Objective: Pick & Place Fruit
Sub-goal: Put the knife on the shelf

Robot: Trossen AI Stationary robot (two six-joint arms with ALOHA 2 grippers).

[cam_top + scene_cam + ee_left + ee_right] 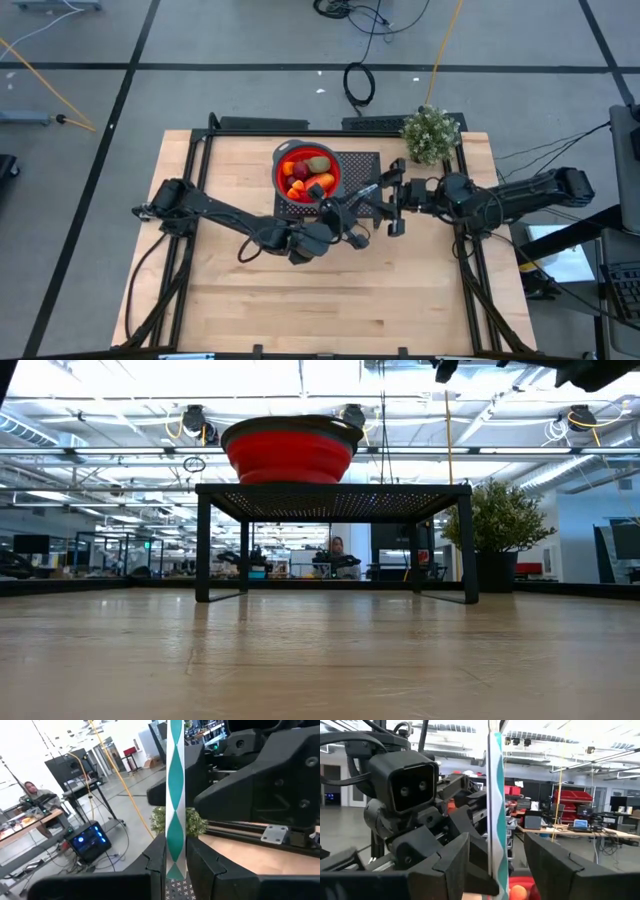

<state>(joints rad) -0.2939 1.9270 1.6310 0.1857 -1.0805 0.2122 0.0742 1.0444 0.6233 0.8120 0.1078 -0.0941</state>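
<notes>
The fruit (308, 173) is lying in the red bowl (282, 180), which is standing on a black mesh stand (358, 160) at the far middle of the table (330, 290). The red-orange oval (320, 182) is lying with its long axis across the bowl.

Just beside the bowl, the left gripper (175, 857) is pinching a thin knife (175, 795) with a teal-and-white handle, long axis pointing away from the fingers. The right gripper (492, 855) is facing it; its fingers are spread on both sides of the same knife and are not pressing it.
</notes>
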